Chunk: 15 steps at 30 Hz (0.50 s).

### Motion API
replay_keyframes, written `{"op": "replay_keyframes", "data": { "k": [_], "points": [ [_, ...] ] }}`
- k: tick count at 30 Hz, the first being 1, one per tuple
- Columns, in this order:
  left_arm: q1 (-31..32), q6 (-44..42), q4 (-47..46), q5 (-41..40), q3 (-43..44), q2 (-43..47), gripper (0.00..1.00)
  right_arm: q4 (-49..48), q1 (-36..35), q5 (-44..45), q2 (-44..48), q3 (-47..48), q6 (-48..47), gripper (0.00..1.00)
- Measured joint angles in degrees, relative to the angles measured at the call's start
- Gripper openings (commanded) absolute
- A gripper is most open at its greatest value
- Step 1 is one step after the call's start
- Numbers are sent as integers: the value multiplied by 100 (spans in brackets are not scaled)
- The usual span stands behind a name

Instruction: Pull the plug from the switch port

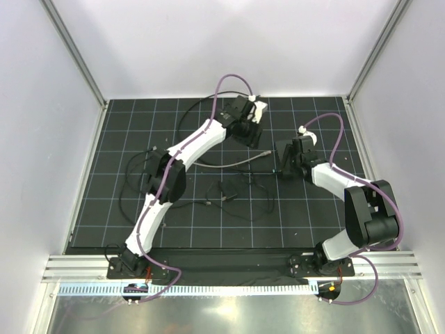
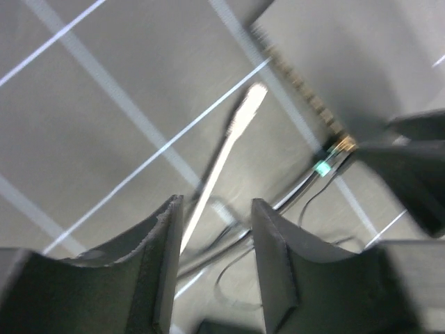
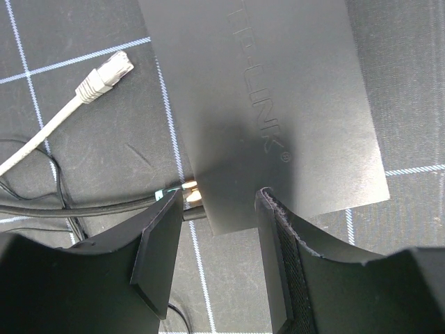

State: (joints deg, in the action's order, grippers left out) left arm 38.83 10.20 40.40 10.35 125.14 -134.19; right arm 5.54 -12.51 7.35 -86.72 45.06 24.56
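The switch (image 3: pixel 278 104) is a flat matte-black box lying on the gridded mat. Its row of ports (image 2: pixel 299 83) runs along one long edge. The grey-white plug (image 3: pixel 108 73) on its pale cable lies on the mat, out of the ports and a short way from that edge; it also shows blurred at the plug (image 2: pixel 252 101) and at the plug (image 1: pixel 266 154). My left gripper (image 2: pixel 217 205) hovers open above the pale cable with nothing between its fingers. My right gripper (image 3: pixel 219 198) straddles the switch's near corner, open.
Black cables (image 3: pixel 104 205) with gold connectors and a green mark run into the switch corner beside my right gripper's left finger. Thin black wires (image 1: pixel 229 195) loop over the middle of the mat. White walls and metal frame posts (image 1: pixel 76 59) ring the mat.
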Motion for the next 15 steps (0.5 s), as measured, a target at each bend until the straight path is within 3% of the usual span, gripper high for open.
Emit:
{"op": "replay_keyframes", "data": {
  "k": [6,15],
  "points": [
    [232,-146,-66,133,527,-601,56,-33,0,-79,0,-9,2,54],
    [315,-334,-33,-9,527,-1016,54,-37,0,-131,2,-9,2,53]
  ]
}}
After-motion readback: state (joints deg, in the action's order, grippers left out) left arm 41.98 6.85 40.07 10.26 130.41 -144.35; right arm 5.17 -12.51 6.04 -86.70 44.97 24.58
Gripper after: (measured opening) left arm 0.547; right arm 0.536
